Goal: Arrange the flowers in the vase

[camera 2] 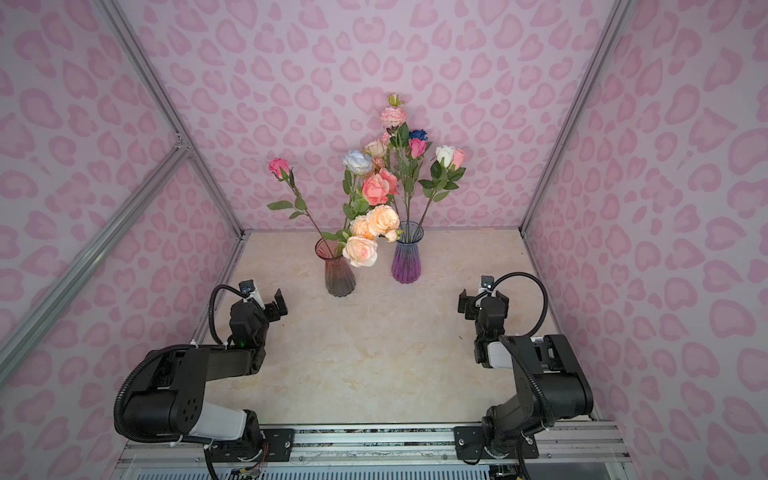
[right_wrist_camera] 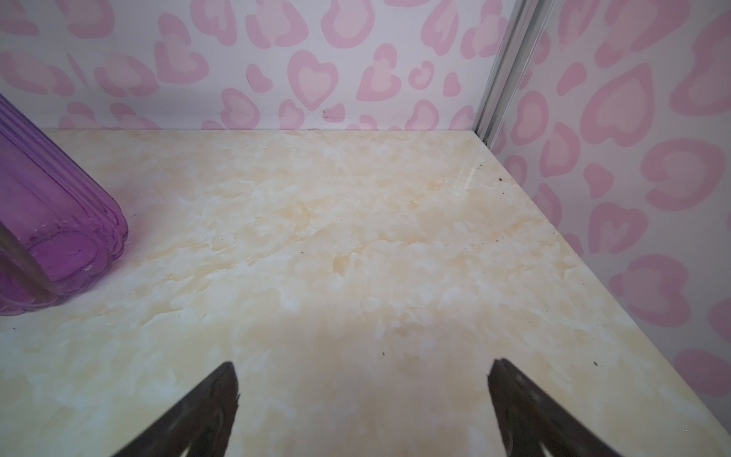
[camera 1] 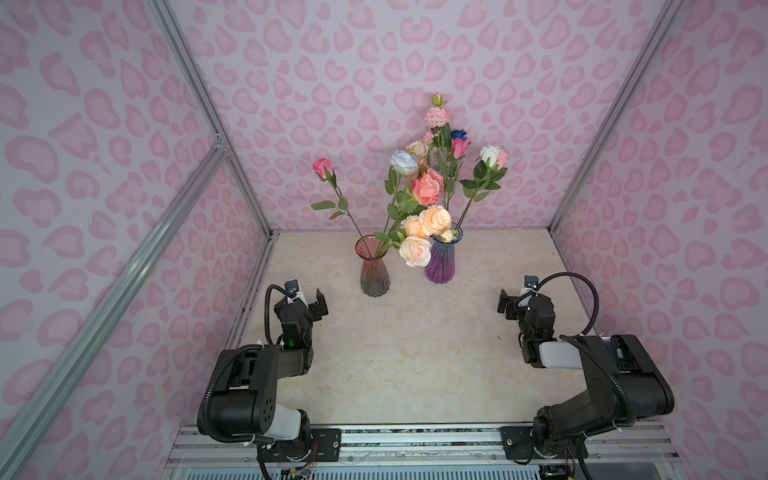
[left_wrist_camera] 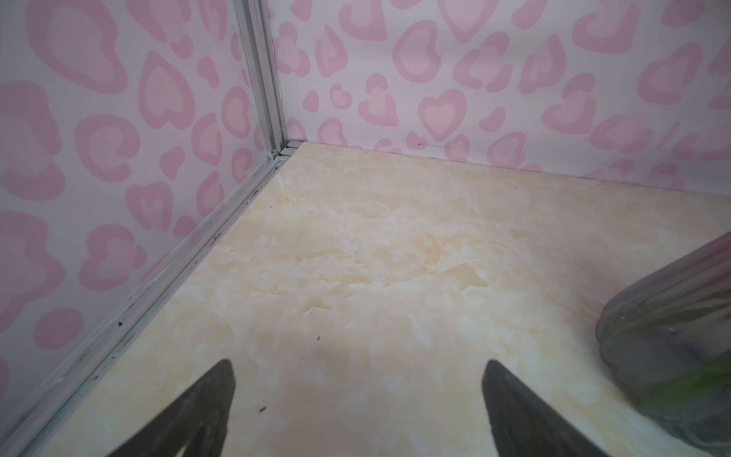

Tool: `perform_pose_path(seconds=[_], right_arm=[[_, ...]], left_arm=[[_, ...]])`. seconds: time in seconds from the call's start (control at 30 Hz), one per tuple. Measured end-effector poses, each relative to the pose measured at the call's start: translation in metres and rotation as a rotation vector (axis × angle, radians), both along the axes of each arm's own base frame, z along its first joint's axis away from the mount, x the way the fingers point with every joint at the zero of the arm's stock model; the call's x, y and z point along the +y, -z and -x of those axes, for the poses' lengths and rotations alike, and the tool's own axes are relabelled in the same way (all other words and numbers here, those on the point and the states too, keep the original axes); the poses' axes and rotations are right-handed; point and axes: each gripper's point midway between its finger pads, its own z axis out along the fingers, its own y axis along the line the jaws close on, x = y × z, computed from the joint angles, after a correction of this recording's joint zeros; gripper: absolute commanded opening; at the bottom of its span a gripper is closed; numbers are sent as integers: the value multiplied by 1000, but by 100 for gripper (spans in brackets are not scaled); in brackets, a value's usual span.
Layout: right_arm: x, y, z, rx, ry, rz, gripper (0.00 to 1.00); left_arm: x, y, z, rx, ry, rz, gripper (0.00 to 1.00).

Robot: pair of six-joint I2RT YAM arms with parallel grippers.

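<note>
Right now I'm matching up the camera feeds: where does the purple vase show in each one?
Top view: purple vase back of the table, right of the red-grey vase.
Top view: purple vase there too.
Left wrist: not in it.
Right wrist: partly cut off at the frame edge.
Shared landmark: marbled table meeting the pink heart wall.

You have no legible text, label or number in any view; the black metal mounting plates [camera 1: 328, 442] perhaps bear marks, too small to read.

Near tabletop [camera 1: 415, 353] lies open — red vase [camera 1: 374, 274] and purple vase [camera 1: 439, 266] block the far middle.
</note>
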Motion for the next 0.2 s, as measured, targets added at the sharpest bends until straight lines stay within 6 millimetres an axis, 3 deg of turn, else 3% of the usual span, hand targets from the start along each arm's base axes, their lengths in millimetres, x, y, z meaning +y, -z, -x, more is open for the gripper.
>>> perform_pose_path(seconds=[0.2], right_arm=[[-1,-1,-1,-2,2,0,100]], left_arm=[[0,0,-1,-1,0,1,98]])
